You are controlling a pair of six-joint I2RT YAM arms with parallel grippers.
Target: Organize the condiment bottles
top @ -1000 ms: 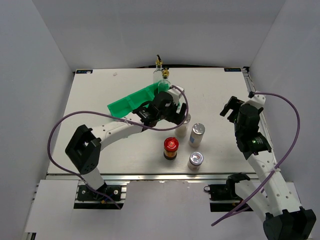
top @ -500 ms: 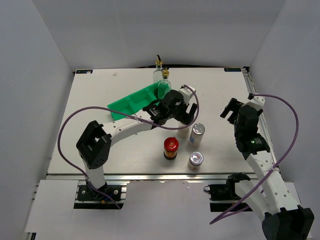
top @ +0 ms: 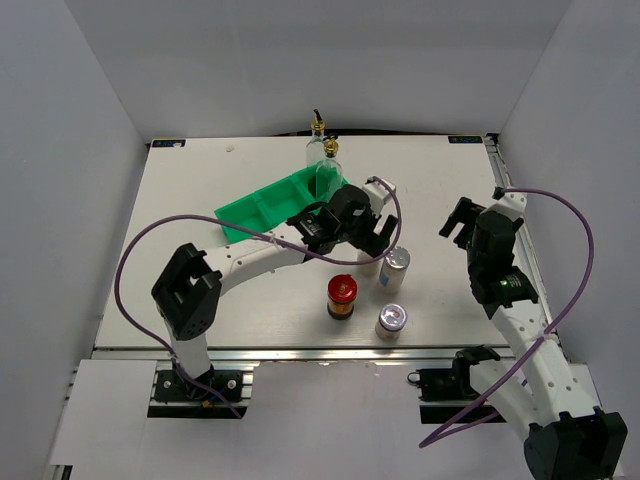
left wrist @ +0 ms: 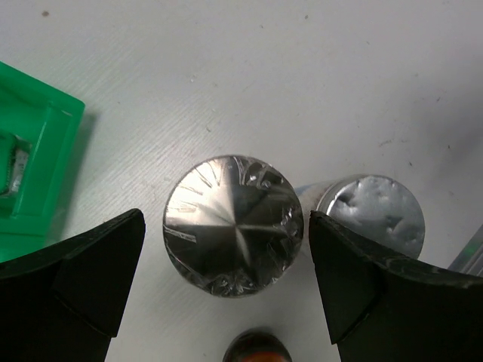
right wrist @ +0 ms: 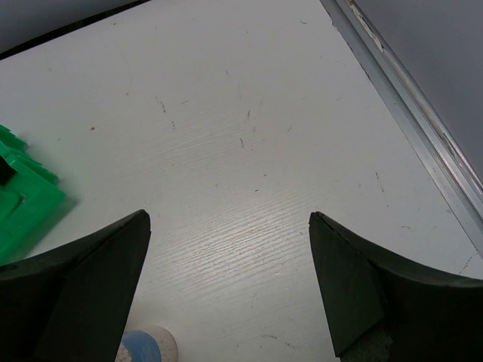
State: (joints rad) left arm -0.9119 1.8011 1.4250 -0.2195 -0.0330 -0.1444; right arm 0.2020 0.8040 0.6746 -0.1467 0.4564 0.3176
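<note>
nearest the arm bases, a silver-lidded shaker jar [top: 391,320] stands upright on the white surface [top: 190,185]. just to its left and a little farther back is the red-lidded jar [top: 342,296], also upright. behind these a second shaker jar [top: 396,266] stands by itself. right beside it on the left is the third shaker jar [left wrist: 234,225], mostly hidden under the left arm in the top view.

the left end effector [left wrist: 225,249] hangs over this third jar, its jaws released and set on either side of the foil-like lid. the left wrist view shows a slim gap on the left side, and on the right the finger [left wrist: 377,279] lies very close to the lid; contact there cannot be told. the second jar's lid shows just past that finger.

off to the right, well apart from all the jars, the right end effector [right wrist: 228,226] is spread wide over bare surface with nothing between its fingers.

farther back lies the green tray [top: 262,205], angled. one clear cruet [top: 328,172] with a gold top stands upright at its right end; whether it sits inside the end compartment cannot be told. the other cruet [top: 317,141] stands just behind it, near the far edge.
</note>
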